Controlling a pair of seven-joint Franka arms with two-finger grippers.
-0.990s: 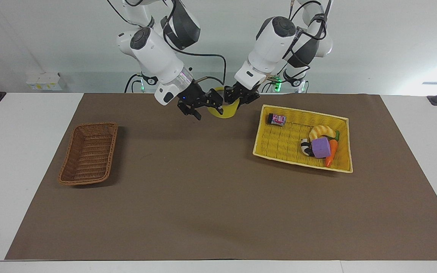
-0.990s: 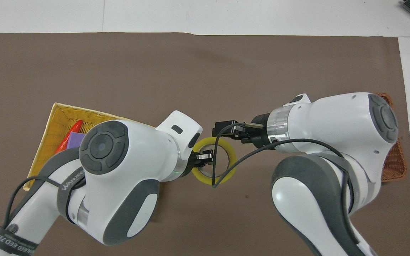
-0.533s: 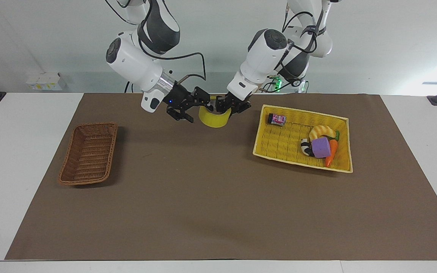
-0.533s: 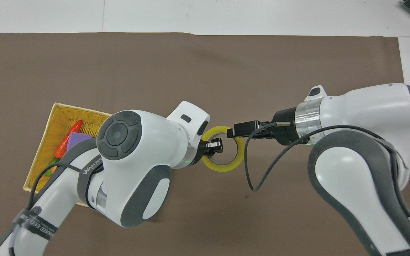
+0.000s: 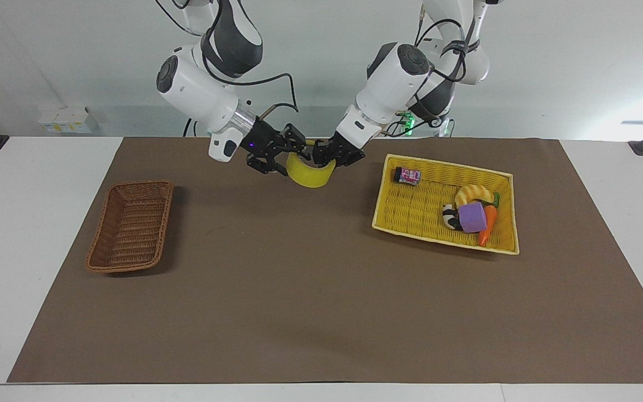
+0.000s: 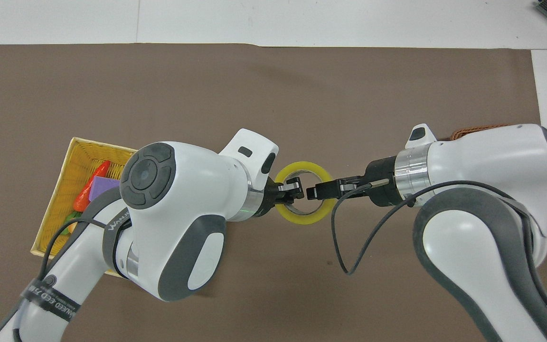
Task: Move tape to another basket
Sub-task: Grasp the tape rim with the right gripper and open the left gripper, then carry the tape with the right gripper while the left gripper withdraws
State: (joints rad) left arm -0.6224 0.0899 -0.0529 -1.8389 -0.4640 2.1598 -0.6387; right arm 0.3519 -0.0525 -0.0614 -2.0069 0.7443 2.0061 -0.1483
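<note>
Since half a second ago the right gripper (image 5: 287, 162) has slid in against the wide ring-shaped roll of yellow adhesive tape with a pale inner core (image 5: 310, 171), and its fingers have begun to narrow. The roll has barely shifted over the brown mat (image 5: 299, 290).

Left gripper (image 5: 323, 157): clamped on the rim of the tape at the side toward the left arm's end of the table, one finger inside the core, one outside. The roll hangs tilted, clear of the mat, over the middle of the strip close to the robots.

Right gripper: fingers straddle the rim on the side toward the right arm's end, partly narrowed. From the overhead view a fingertip (image 6: 315, 192) sits inside the ring, facing the left gripper's tip. Whether the pads press the rim yet, I cannot tell.

Small rectangular brown woven wicker basket (image 5: 130, 225) sits toward the right arm's end of the table, well apart from the tape.

Larger bright yellow woven tray-basket (image 5: 411, 209) sits toward the left arm's end, holding a yellow-orange croissant-like toy (image 5: 473, 193), a purple block (image 5: 472, 217), an orange carrot toy (image 5: 486, 224) and a small dark packet with red and white print (image 5: 408, 176); the print is too small to read.

Writing: the left arm's forearm band (image 6: 55, 301) carries white lettering, only partly legible.
</note>
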